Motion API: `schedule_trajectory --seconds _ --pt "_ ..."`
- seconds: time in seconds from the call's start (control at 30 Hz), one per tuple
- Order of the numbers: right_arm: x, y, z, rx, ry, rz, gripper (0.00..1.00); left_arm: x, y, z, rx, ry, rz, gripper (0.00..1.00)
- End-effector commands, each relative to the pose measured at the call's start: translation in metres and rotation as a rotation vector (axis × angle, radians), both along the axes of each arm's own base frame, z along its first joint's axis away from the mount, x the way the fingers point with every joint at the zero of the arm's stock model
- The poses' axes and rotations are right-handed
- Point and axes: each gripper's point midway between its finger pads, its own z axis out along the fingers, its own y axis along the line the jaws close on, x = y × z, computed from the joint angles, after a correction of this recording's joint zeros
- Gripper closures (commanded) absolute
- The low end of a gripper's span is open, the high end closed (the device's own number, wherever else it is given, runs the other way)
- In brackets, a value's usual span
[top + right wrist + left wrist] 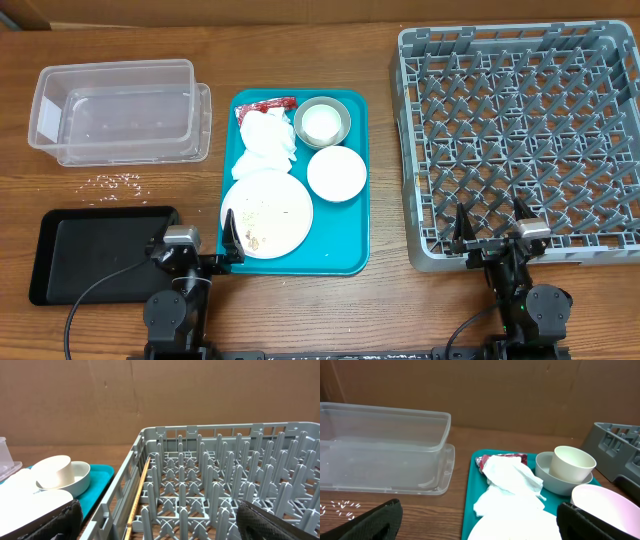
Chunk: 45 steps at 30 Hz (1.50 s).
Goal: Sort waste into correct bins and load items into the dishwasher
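Observation:
On a teal tray (340, 240) lie a large white plate (290, 205) with crumbs, a small white bowl (336, 173), a grey bowl (343, 128) holding a white cup (320, 123), crumpled white napkins (268, 145) and a red wrapper (265, 105). Rice grains (118, 182) lie on the table. The clear tub (115, 110) is at the far left, the black tray (90, 255) at the near left. The grey dish rack (520, 140) stands at the right. My left gripper (197, 245) is open and empty beside the plate (510, 530). My right gripper (490, 235) is open and empty over the rack's near edge (225, 475).
The left wrist view shows the tub (380, 445), napkins (512, 485), wrapper (502, 458), cup (572, 462) and rice (340, 507). The right wrist view shows the cup (52, 472) and the teal tray's edge (97, 490) left of the rack. A brown cardboard wall stands behind.

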Motion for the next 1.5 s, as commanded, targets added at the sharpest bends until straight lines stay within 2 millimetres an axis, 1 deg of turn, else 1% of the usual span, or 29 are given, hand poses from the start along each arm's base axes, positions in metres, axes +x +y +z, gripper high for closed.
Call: schedule_trajectory --seconds 0.0,0.33,0.4,0.47,0.5,0.53,0.6,0.67,0.7,0.77,0.87,0.93,0.97,1.03,1.17,1.23,1.33,1.4,1.47 --pt "0.0 -0.003 -0.001 -0.004 -0.006 -0.015 0.0 0.0 -0.003 0.0 0.015 -0.005 -0.014 0.0" --pt "0.0 -0.003 -0.001 -0.004 -0.006 -0.015 0.0 0.0 -0.001 0.0 0.042 -0.006 -0.006 0.0" --pt "0.0 -0.003 -0.001 -0.004 -0.006 -0.015 0.0 0.0 0.002 0.001 0.043 -0.009 0.012 0.0" --pt "0.0 -0.003 -0.001 -0.004 -0.006 -0.015 0.0 0.0 -0.002 0.004 0.013 -0.022 -0.011 0.0" --pt "0.0 -0.003 -0.001 -0.004 -0.006 -0.015 0.0 -0.001 -0.016 0.007 -0.064 -0.027 -0.085 0.0" --pt "0.0 -0.003 -0.001 -0.004 -0.006 -0.015 0.0 -0.002 -0.022 0.007 -0.098 -0.024 -0.118 0.0" --pt "0.0 -0.003 -0.001 -0.004 -0.006 -0.015 0.0 -0.009 -0.052 0.008 -0.279 0.014 -0.286 0.0" --pt "0.0 -0.003 -0.001 -0.004 -0.006 -0.015 0.0 -0.019 -0.075 0.01 -0.471 0.073 -0.412 0.0" --pt "0.0 -0.003 -0.001 -0.004 -0.006 -0.015 0.0 -0.023 -0.082 0.01 -0.564 0.112 -0.454 0.0" --pt "0.0 -0.003 -0.001 -0.004 -0.006 -0.015 0.0 -0.027 -0.089 0.01 -0.731 0.176 -0.474 0.0" --pt "0.0 -0.003 -0.001 -0.004 -0.006 -0.015 0.0 -0.024 -0.084 0.011 -0.907 0.211 -0.421 0.0" --pt "0.0 -0.003 -0.001 -0.004 -0.006 -0.015 0.0 -0.021 -0.08 0.016 -1.035 0.216 -0.39 0.0" --pt "0.0 -0.003 -0.001 -0.004 -0.006 -0.015 0.0 -0.021 -0.079 0.019 -1.058 0.209 -0.39 0.0" --pt "0.0 -0.003 -0.001 -0.004 -0.006 -0.015 0.0 -0.021 -0.079 0.033 -1.067 0.159 -0.418 0.0" --pt "0.0 -0.003 -0.001 -0.004 -0.006 -0.015 0.0 -0.031 -0.088 0.064 -1.018 0.06 -0.544 0.0" --pt "0.0 -0.003 -0.001 -0.004 -0.006 -0.015 0.0 -0.034 -0.09 0.073 -0.994 0.028 -0.579 0.0" --pt "0.0 -0.003 -0.001 -0.004 -0.006 -0.015 0.0 -0.036 -0.09 0.079 -0.966 0.002 -0.596 0.0" --pt "0.0 -0.003 -0.001 -0.004 -0.006 -0.015 0.0 -0.037 -0.09 0.084 -0.919 -0.024 -0.601 0.0" --pt "0.0 -0.003 -0.001 -0.004 -0.006 -0.015 0.0 -0.041 -0.09 0.096 -0.839 -0.073 -0.611 0.0"
